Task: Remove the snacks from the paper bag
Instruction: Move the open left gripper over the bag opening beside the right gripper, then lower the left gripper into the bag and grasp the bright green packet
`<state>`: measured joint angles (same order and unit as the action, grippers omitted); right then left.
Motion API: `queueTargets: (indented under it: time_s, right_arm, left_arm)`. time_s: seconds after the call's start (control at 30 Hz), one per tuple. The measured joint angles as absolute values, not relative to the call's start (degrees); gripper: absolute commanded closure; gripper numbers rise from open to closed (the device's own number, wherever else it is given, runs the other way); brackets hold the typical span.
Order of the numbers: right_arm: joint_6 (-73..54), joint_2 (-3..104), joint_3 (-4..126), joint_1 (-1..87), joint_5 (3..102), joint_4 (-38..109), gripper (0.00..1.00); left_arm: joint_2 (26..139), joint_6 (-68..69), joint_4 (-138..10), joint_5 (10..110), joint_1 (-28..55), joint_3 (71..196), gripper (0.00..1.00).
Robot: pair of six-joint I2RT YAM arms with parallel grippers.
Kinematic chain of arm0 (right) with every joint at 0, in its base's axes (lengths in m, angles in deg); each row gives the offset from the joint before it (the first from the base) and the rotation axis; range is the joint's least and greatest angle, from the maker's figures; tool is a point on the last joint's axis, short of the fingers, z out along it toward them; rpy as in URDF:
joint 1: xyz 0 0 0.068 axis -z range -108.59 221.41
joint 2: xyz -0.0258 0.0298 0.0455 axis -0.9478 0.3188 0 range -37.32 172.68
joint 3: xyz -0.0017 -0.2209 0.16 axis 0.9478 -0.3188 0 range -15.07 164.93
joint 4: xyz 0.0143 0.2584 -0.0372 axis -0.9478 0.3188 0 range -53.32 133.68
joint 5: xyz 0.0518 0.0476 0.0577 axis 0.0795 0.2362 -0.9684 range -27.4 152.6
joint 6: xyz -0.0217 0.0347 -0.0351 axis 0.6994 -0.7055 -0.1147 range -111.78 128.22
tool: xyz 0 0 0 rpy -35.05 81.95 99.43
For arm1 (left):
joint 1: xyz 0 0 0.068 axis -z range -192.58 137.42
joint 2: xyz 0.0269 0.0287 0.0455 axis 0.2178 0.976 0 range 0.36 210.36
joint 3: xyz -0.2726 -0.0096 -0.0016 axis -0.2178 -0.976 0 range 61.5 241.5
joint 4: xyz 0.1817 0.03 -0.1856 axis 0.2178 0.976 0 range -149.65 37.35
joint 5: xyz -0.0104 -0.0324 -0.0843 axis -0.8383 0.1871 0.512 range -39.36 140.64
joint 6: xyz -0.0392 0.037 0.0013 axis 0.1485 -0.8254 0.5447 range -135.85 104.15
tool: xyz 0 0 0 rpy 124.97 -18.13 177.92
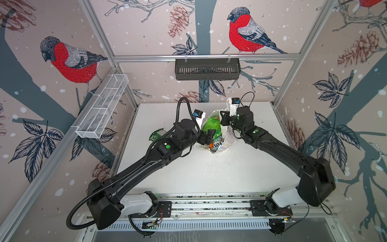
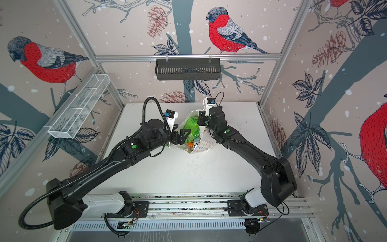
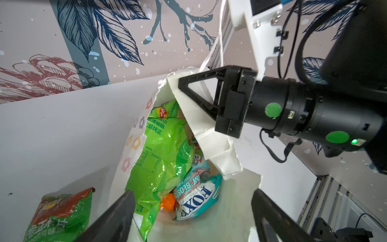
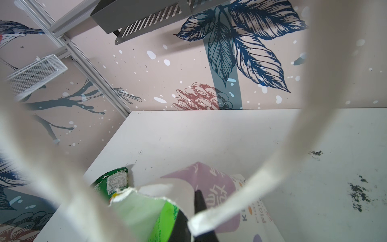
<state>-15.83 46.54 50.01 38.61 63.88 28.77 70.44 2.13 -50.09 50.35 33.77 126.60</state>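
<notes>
In both top views the paper bag (image 1: pixel 227 143) is sitting on the white counter (image 1: pixel 209 174), a little toward 12 o'clock from its centre, with its mouth gaping toward the camera. The right gripper (image 1: pixel 223 118) is pinching the rim at the bag's 1 o'clock, its fingers closed on the paper. The left gripper (image 1: pixel 207 136) is hovering at the mouth from 8 o'clock, spread wide and holding nothing. A loose green packet (image 1: pixel 156 135) is lying on the counter at the bag's 9 o'clock.

In the left wrist view the spread fingers (image 3: pixel 117 215) are framing the opening. A large green packet (image 3: pixel 163 150) is lying uppermost inside, with a teal packet (image 3: pixel 196 194) and an orange packet (image 3: pixel 167 202) tucked beneath it.

In the right wrist view a cord handle (image 4: pixel 272 171) is looping across the lens above the bag's purple label (image 4: pixel 209 184). The right fingers are barely showing.

The packets are probably light, puffy and slick, and their contents may crush. A crimped end seam or a slack fold of the top green one looks a safer hold than its belly. The bag's ragged rim suggests thin paper that could tear under a hard pull.
</notes>
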Motion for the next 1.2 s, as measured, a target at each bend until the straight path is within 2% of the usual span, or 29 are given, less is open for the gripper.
queueTargets:
  time_s: [0.17,0.6,0.97,1.2]
  right_arm:
    - [-16.03,46.34,50.03,38.42,63.84,28.95,1.0]
    - [-17.19,45.14,49.31,38.07,63.9,28.93,1.0]
    - [-17.32,42.67,47.3,38.0,63.88,28.84,1.0]
    - [-17.32,41.8,46.25,38.0,63.86,28.21,1.0]
  left_arm:
    - [69.57,3.44,-50.33,53.52,34.69,128.64,0.14]
    - [72.56,3.66,-49.7,54.09,36.39,128.75,0.14]
    - [77.59,3.57,-47.64,50.98,36.39,128.07,0.15]
    - [79.97,2.63,-43.18,44.67,35.6,129.75,0.14]
